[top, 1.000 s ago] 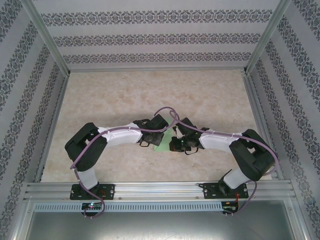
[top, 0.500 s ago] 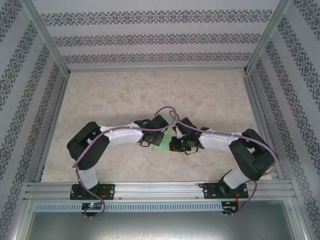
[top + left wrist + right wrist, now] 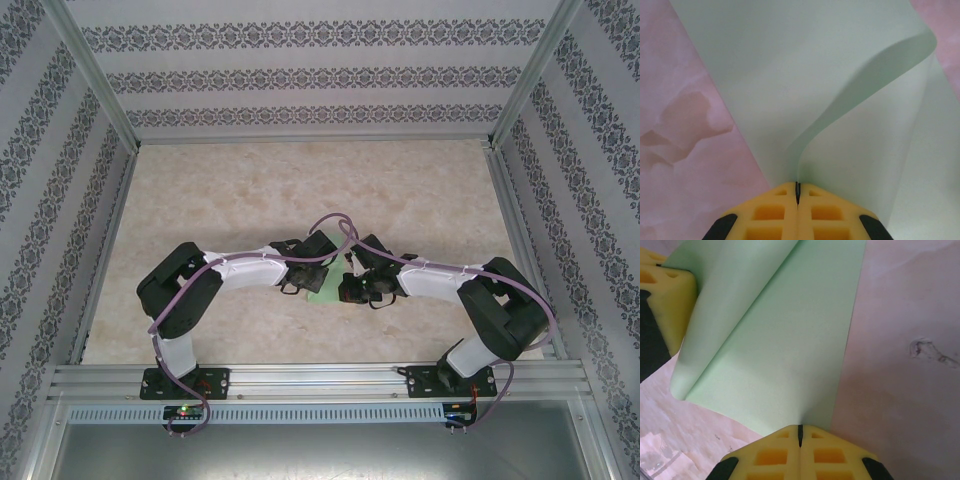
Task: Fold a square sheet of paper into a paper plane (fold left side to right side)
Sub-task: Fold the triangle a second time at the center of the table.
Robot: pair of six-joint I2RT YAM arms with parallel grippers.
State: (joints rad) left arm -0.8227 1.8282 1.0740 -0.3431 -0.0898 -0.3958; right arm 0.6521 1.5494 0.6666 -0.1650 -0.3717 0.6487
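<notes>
Marbled bench (image 3: 300, 180), patterned walls (image 3: 300, 75). Square sheet of paper (image 3: 790, 75) lies mid-bench, its left side curled up. Left jaws pinch that raised flap; right jaws pinch another edge, low to the bench. Judgement: sweep the flap rightward, match both edges, then crease.

We find the square sheet of paper (image 3: 327, 291) on the tabletop (image 3: 300, 190) near its middle, between our left pincer (image 3: 797, 186) and right pincer (image 3: 800, 427). Each meets an opposite edge, and the left one lifts its side over the rest.
</notes>
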